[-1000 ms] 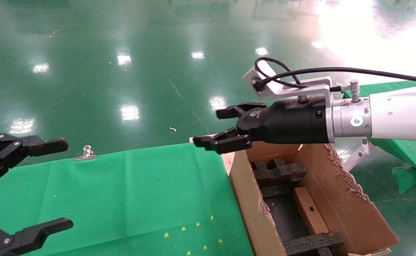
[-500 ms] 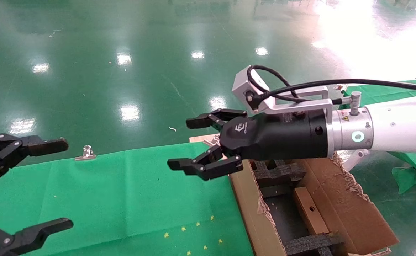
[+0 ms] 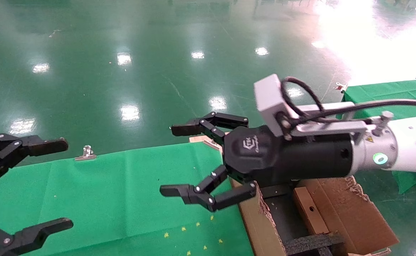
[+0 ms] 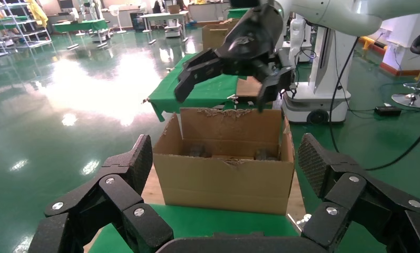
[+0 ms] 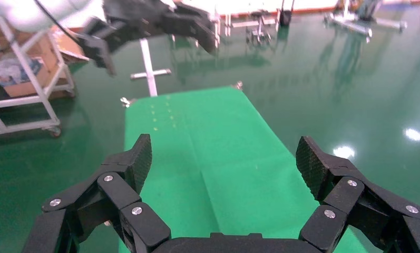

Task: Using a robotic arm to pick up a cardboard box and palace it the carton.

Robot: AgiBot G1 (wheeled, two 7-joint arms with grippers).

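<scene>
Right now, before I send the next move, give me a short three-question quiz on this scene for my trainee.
1. True or false: the right claw grips the cardboard box.
2. Where does the cardboard box lie? A) on the green cloth B) inside the carton C) on the floor
3. Fill in: the left claw, parked at the robot's left, has its fingers ___.

Key: 1 false, it is open and empty; 2 B; 3 open.

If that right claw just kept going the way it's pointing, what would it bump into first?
Probably the green-covered table: the open right claw points out over it, away from the carton. Farther along that line hangs the left claw, though depth is hard to judge.
</scene>
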